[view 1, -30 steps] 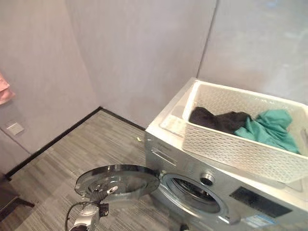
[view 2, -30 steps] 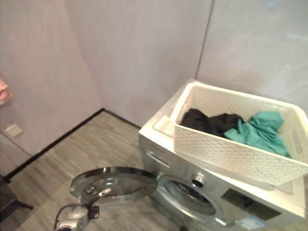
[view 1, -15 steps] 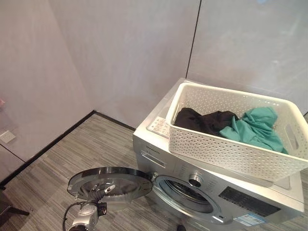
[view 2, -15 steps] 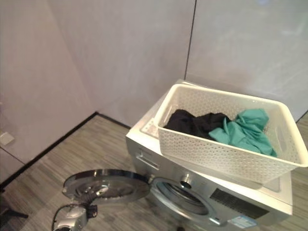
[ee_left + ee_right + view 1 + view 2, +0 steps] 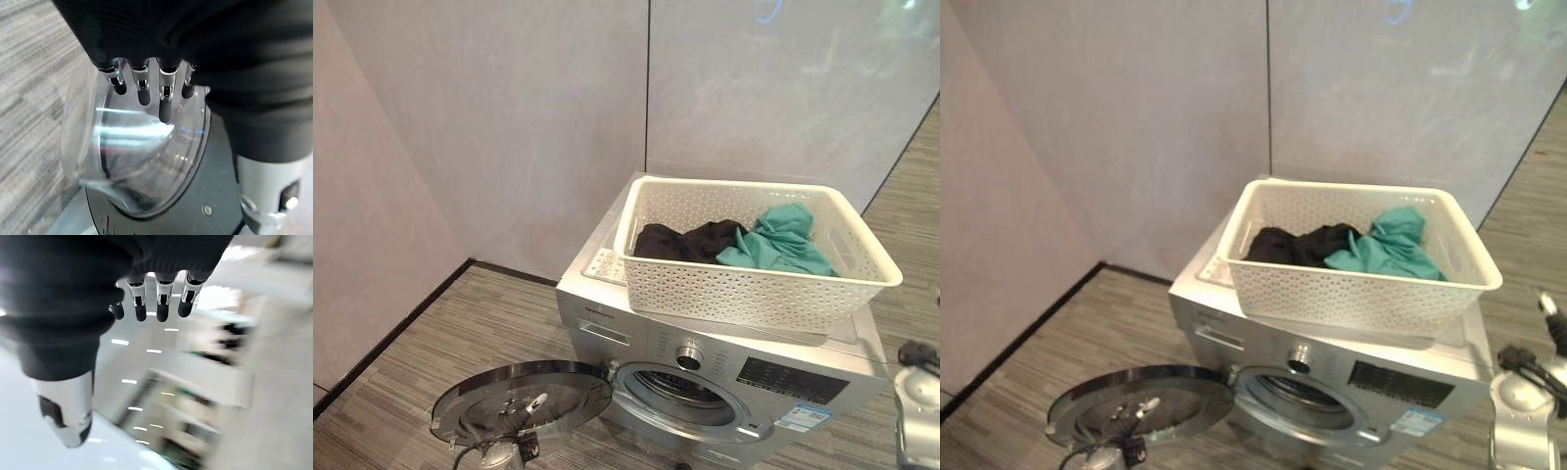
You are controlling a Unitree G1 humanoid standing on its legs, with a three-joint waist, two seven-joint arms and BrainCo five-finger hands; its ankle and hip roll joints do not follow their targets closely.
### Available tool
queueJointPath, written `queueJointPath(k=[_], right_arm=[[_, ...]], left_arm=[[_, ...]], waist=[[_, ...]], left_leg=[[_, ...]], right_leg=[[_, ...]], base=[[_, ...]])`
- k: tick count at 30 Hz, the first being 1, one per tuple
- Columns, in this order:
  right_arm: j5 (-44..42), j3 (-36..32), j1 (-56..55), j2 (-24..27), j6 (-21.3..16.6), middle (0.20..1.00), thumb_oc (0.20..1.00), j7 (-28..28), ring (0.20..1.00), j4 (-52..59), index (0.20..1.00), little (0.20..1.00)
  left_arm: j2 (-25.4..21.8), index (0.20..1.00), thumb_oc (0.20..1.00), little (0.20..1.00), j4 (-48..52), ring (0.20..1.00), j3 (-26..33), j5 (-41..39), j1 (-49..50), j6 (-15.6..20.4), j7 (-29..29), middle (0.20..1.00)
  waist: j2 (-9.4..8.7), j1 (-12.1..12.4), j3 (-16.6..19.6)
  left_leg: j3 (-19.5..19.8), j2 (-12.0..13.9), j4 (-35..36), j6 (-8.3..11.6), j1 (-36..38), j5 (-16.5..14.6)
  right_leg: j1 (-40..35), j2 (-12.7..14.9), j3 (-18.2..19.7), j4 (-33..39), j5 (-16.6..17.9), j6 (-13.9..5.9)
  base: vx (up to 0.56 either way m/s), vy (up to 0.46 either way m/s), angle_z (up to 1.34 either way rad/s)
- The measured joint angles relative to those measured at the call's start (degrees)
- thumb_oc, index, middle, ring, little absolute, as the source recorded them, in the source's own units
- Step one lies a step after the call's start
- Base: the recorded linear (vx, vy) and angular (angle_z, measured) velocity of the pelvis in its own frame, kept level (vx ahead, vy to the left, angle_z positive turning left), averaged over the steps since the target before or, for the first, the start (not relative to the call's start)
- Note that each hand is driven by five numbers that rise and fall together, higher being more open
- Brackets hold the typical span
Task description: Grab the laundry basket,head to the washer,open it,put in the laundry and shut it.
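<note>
Left hand [image 5: 161, 93] hangs with fingers relaxed over the open washer door [image 5: 521, 401]. Right hand [image 5: 156, 303], fingers relaxed too, holds nothing. Basket [image 5: 754, 294] with laundry [image 5: 773, 245] sits atop the washer [image 5: 705, 377].

The washer [image 5: 705, 367] at lower centre has a smooth, satin silver shell with a glossy dark panel on its front. Its open door [image 5: 519, 397], lower left, is glossy dark plastic around a clear glass bowl [image 5: 132, 161]. On top sits a matt white perforated plastic basket [image 5: 754, 289] holding soft black cloth [image 5: 680, 240] and teal cloth [image 5: 778, 240]. The floor [image 5: 421, 362] looks like streaked grey wood-grain, and the walls [image 5: 509, 117] are smooth and faintly glossy.
</note>
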State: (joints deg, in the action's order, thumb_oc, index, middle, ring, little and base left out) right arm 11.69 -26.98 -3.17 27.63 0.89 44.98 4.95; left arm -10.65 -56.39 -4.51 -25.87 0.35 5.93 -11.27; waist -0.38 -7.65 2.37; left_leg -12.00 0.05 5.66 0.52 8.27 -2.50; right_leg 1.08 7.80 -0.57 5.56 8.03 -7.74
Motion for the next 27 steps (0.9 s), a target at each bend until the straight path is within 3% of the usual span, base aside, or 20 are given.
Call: queueJointPath(k=[3,6,7,9,10,13,16,20,22,24,27], right_arm=[[4.1,0.6,4.1,2.1,-0.3,1.000,1.000,-0.9,1.000,12.5,1.000,1.000],[4.7,1.2,4.2,9.0,-1.9,1.000,1.000,-5.7,1.000,13.6,1.000,1.000],[3.0,1.3,5.4,13.2,-3.1,1.000,1.000,-8.5,1.000,12.9,1.000,1.000],[0.0,1.9,6.7,16.0,-4.5,1.000,1.000,-11.8,1.000,12.0,1.000,1.000],[-2.0,3.3,7.4,18.8,-4.6,1.000,1.000,-13.7,1.000,11.2,1.000,1.000],[-7.8,11.8,12.5,31.3,-5.0,1.000,1.000,-23.7,1.000,5.4,1.000,1.000],[-16.3,21.5,19.0,37.1,-4.6,1.000,1.000,-34.0,1.000,-0.4,1.000,1.000],[-24.6,32.9,22.2,41.8,-4.5,1.000,1.000,-45.9,1.000,-2.4,1.000,1.000],[-26.9,34.9,22.4,42.6,-4.6,1.000,1.000,-48.9,1.000,-2.2,1.000,1.000],[-29.3,38.2,22.3,46.6,-4.6,1.000,1.000,-52.9,1.000,-1.3,1.000,1.000],[-31.8,38.5,22.2,48.7,-4.9,1.000,1.000,-56.4,1.000,-0.2,1.000,1.000]], left_arm=[[1.2,1.000,1.000,1.000,-1.1,1.000,-2.7,2.2,-0.5,-0.3,0.3,1.000],[1.7,1.000,1.000,1.000,-3.4,1.000,-2.7,3.7,-1.1,-0.3,0.5,1.000],[1.5,1.000,1.000,1.000,-3.9,1.000,-2.7,4.0,-1.1,-0.4,0.7,1.000],[1.4,1.000,1.000,1.000,-3.9,1.000,-2.7,4.1,-1.1,-0.6,1.0,1.000],[1.3,1.000,1.000,1.000,-4.0,1.000,-2.7,4.1,-1.2,-0.7,1.4,1.000],[0.6,1.000,1.000,1.000,-4.0,1.000,-3.0,4.0,-1.6,-0.8,2.7,1.000],[-0.4,1.000,1.000,1.000,-4.3,1.000,-3.3,3.3,-3.0,-1.0,4.2,1.000],[-0.2,1.000,1.000,1.000,-4.3,1.000,-5.3,1.6,-3.1,-1.2,7.0,1.000],[-0.1,1.000,1.000,1.000,-4.3,1.000,-5.3,1.0,-3.1,-1.2,7.8,1.000],[-0.1,1.000,1.000,1.000,-4.2,1.000,-5.3,0.6,-3.0,-1.2,8.3,1.000],[-0.1,1.000,1.000,1.000,-4.2,1.000,-5.2,-1.0,-2.3,-1.1,9.4,1.000]], waist=[[0.17,0.8,0.3],[-0.48,0.8,0.1],[-1.05,0.5,0.0],[-2.00,0.6,-0.2],[-1.68,0.5,-0.1],[-2.40,0.5,-0.5],[-3.40,0.8,-1.0],[-4.57,1.1,-1.9],[-5.02,1.3,-2.2],[-5.29,1.3,-2.6],[-5.77,1.3,-2.9]], left_leg=[[0.5,0.1,0.0,0.09,-0.2,0.1],[0.7,0.1,0.0,0.15,-0.2,0.1],[0.6,0.1,0.0,0.15,-0.2,0.1],[0.5,0.2,0.0,0.15,-0.2,0.2],[0.4,0.2,0.0,0.15,-0.1,0.2],[0.4,0.1,0.0,0.16,-0.1,0.2],[0.5,0.5,0.0,0.39,-0.3,0.4],[0.5,0.6,0.0,0.38,-0.3,0.5],[0.5,0.7,0.0,0.43,-0.3,0.5],[0.6,0.7,0.0,0.42,-0.3,0.5],[0.6,1.0,0.0,0.43,-0.4,0.4]], right_leg=[[-0.1,0.0,-0.6,0.0,0.1,0.14],[-0.2,0.1,-1.1,-0.1,0.1,0.15],[-0.2,0.0,-1.1,-0.4,0.2,0.27],[-0.2,0.0,-1.2,-0.4,0.3,0.30],[-0.2,0.1,-1.1,-0.3,0.3,0.29],[-0.1,0.0,-1.1,0.0,0.2,0.20],[0.0,-0.2,-1.2,0.0,0.1,0.14],[-0.1,-0.3,-1.4,0.0,0.1,0.20],[-0.1,-0.4,-1.5,0.0,0.2,0.25],[-0.1,-0.3,-1.6,0.0,0.2,0.43],[-0.1,-0.6,-1.7,0.0,0.2,0.49]], base=[[-0.02,-0.029,0.09],[-0.01,-0.013,0.05],[-0.03,-0.022,-0.04],[-0.02,-0.019,-0.04],[0.00,0.000,0.00],[-0.01,-0.007,-0.01],[0.00,0.002,0.01],[0.00,0.001,0.01],[0.00,0.000,0.00],[0.00,0.000,0.00],[0.00,-0.005,0.01]])
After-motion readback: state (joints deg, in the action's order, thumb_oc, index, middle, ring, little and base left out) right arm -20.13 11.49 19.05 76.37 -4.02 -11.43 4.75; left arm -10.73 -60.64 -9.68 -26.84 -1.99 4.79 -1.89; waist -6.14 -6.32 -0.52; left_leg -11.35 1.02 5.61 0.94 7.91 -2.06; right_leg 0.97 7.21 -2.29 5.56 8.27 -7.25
